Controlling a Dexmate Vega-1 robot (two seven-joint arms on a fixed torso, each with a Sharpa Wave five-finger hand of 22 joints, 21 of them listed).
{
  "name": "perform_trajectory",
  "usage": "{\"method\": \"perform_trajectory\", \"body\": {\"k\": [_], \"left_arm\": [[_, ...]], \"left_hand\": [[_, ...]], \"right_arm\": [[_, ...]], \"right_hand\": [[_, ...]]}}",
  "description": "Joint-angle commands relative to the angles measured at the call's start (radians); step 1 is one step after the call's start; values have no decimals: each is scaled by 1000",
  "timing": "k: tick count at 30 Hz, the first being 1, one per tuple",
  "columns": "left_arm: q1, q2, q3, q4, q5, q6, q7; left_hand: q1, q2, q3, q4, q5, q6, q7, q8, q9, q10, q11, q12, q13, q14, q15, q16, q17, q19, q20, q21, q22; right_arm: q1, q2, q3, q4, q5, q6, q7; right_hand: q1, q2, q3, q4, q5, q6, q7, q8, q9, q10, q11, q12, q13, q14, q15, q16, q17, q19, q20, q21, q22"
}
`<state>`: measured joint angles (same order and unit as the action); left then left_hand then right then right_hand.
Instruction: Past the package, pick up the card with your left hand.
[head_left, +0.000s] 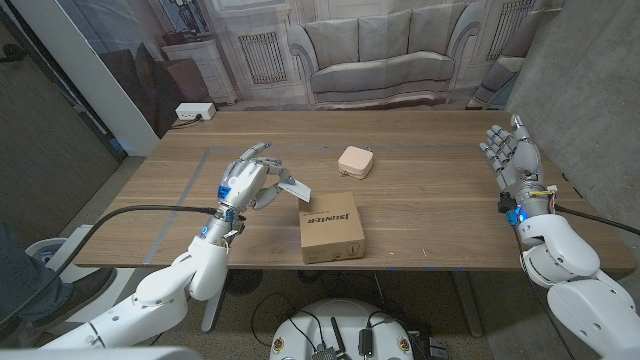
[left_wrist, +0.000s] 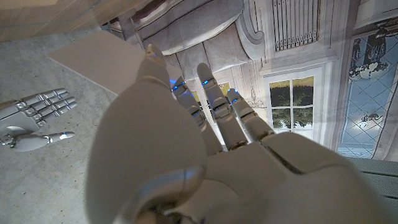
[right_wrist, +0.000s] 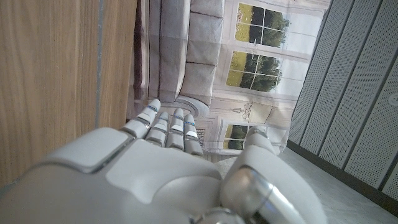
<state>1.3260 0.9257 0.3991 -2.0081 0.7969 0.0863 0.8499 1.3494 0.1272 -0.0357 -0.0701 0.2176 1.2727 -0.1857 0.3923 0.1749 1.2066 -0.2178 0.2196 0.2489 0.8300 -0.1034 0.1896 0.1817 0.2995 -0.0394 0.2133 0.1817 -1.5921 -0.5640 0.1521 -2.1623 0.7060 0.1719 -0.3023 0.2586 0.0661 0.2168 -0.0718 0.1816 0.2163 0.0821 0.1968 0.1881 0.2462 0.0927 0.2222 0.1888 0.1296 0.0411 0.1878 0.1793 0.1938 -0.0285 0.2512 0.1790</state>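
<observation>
- The robot's left hand (head_left: 245, 182) is raised above the wooden bench (head_left: 420, 200), its fingers (head_left: 262, 160) closed on a pale grey card (head_left: 294, 186) that juts out toward the middle of the bench.
- In the left wrist view, the card (left_wrist: 102, 57) shows as a flat light sheet reaching past the fingertips of the left hand (left_wrist: 186, 149); exactly how the thumb meets it is hidden behind the back of the hand.
- A brown cardboard package (head_left: 331, 226) with dark printed lettering on its top lies flat on the bench, just beside and nearer the robot than the held card, apart from it.
- A small cream-coloured rounded case (head_left: 356, 161) rests farther back on the bench, well apart from the package.
- The right hand (head_left: 510, 152) stands at the bench's right edge, fingers apart and extended, holding nothing; the right wrist view shows the same hand (right_wrist: 168, 162) with its fingers (right_wrist: 163, 127) straight beside the bench edge.
</observation>
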Motion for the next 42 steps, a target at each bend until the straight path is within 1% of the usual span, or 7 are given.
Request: {"method": "perform_trajectory", "body": {"k": [1, 5, 11, 20, 32, 35, 42], "left_arm": [[27, 13, -70, -107, -78, 46, -172], [26, 15, -85, -128, -79, 58, -208], [30, 27, -115, -186, -105, 93, -315], [39, 33, -143, -239, -81, 124, -378], [54, 33, -217, -290, -112, 134, -449], [55, 36, -235, -309, -123, 145, -488], [51, 30, -253, -332, -108, 160, -525]], "left_hand": [[8, 2, 0, 4, 3, 8, 5, -2, 4, 8, -1, 5, 7, 4, -106, 2, 2, -5, -42, -6, 1], [8, 2, -1, 5, 3, 7, 8, -3, 4, 8, -1, 5, 9, 3, -105, 1, 2, -7, -41, -6, 1], [8, 2, -1, 7, 3, 8, 8, -3, 4, 8, -2, 4, 12, 3, -103, 2, 2, -8, -42, -7, 1], [9, 2, -1, 9, 4, 7, 7, -5, 5, 9, -3, 3, 17, 1, -102, 2, 3, -12, -42, -8, 1], [11, 2, -2, 11, 4, 9, 8, -6, 5, 10, -3, 2, 22, 0, -102, 3, 3, -13, -44, -8, 1], [12, 0, -3, 11, 4, 8, 9, -7, 5, 10, -3, 2, 24, -1, -101, 3, 3, -13, -43, -8, 0], [13, 0, -3, 13, 5, 4, 11, -10, 5, 12, -4, 2, 29, -2, -100, 3, 3, -16, -42, -9, 0]], "right_arm": [[-19, 14, 21, -6, 0, 13, 15], [-18, 20, 21, -2, -1, 17, 18], [-14, 28, 22, 10, 1, 28, 26], [-17, 35, 28, 20, 5, 40, 34], [-31, 44, 39, 7, -3, 47, 30], [-35, 46, 40, 6, -4, 50, 32], [-39, 55, 39, 7, -7, 66, 40]], "right_hand": [[3, 1, -4, -2, 0, 4, -1, 2, 5, 11, -1, 0, 2, 5, 2, -1, 4, 11, 2, -4, 4], [3, 1, -4, -2, 0, 4, -2, 1, 5, 11, -1, 0, 2, 5, 2, -1, 4, 11, 2, -4, 4], [3, 2, -4, -2, 0, 4, -2, 1, 5, 11, -1, 0, 2, 6, 2, -1, 4, 12, 2, -5, 4], [3, 2, -4, -3, 0, 4, -2, 2, 5, 11, -1, 0, 2, 7, 1, -1, 4, 12, 2, -8, 4], [4, 4, -3, -4, 0, 5, -2, 2, 5, 11, -1, -1, 2, 8, 0, 0, 4, 14, 2, -10, 4], [5, 5, -3, -4, 0, 5, -1, 2, 5, 12, -3, 0, 2, 8, -1, -1, 4, 14, 2, -11, 4], [6, 5, -3, -5, 0, 6, -2, 2, 5, 12, -3, 0, 2, 8, -1, -1, 4, 15, 2, -12, 4]]}}
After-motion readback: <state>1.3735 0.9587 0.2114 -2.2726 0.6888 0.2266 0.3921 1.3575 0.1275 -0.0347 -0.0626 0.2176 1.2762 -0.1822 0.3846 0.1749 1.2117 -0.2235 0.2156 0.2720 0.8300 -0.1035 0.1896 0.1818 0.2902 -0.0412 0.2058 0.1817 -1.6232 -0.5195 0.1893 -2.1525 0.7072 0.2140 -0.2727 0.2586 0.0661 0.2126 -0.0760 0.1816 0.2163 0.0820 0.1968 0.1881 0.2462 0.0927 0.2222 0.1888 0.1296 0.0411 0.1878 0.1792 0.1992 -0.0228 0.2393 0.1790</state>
